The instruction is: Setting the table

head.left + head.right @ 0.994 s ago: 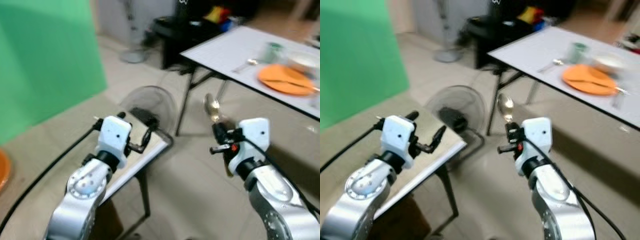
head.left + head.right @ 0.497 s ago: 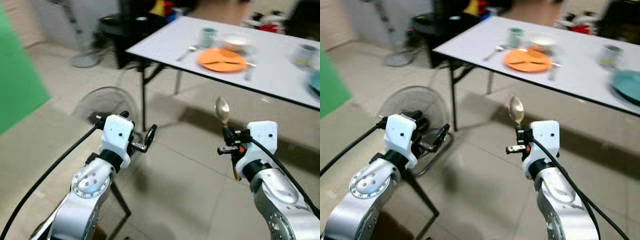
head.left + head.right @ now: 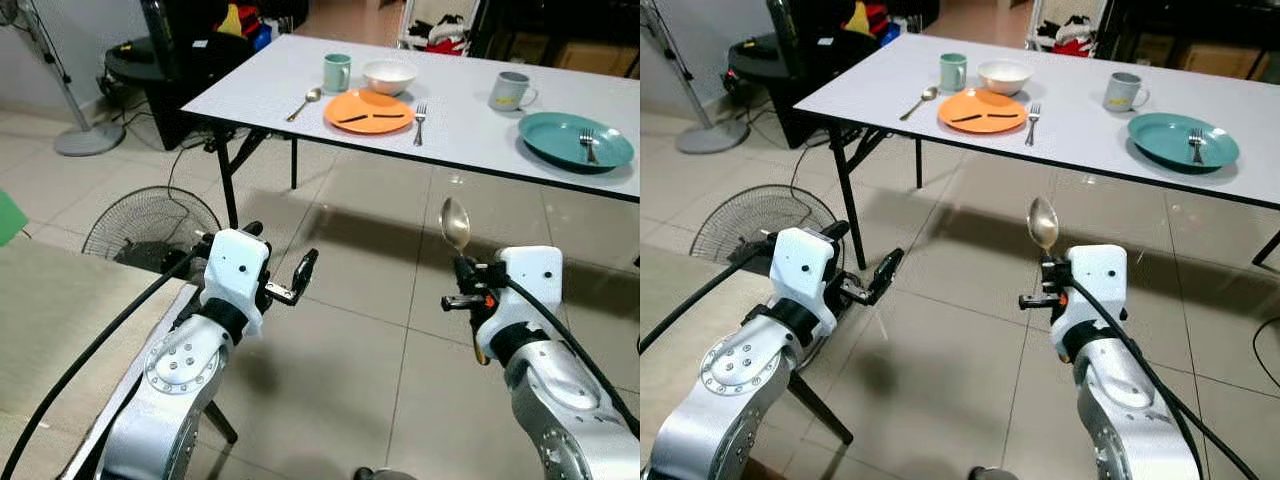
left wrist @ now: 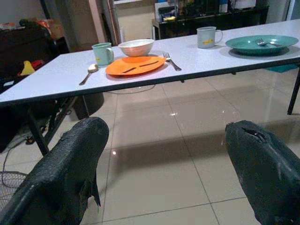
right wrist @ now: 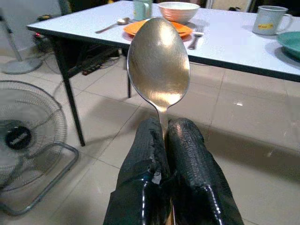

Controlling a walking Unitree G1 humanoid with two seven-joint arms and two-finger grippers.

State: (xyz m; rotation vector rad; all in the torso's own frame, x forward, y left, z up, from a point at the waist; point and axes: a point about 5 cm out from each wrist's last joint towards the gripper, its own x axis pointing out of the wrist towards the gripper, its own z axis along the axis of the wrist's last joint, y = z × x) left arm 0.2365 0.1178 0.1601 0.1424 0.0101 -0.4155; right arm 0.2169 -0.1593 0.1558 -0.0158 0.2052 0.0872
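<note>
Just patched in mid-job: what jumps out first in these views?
The big spoon stands upright, pinched in the right gripper, bowl up, over bare tiled floor. Ahead, the white table holds an orange plate setting at its left end and a teal plate with a fork further right.

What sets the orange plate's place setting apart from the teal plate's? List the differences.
The orange plate has its fork lying on the table beside it; the teal plate carries its fork on top. The orange plate has a spoon and white bowl nearby; the teal plate has neither. Its mug is green; the teal plate's mug is grey. Both sit on the white table.
</note>
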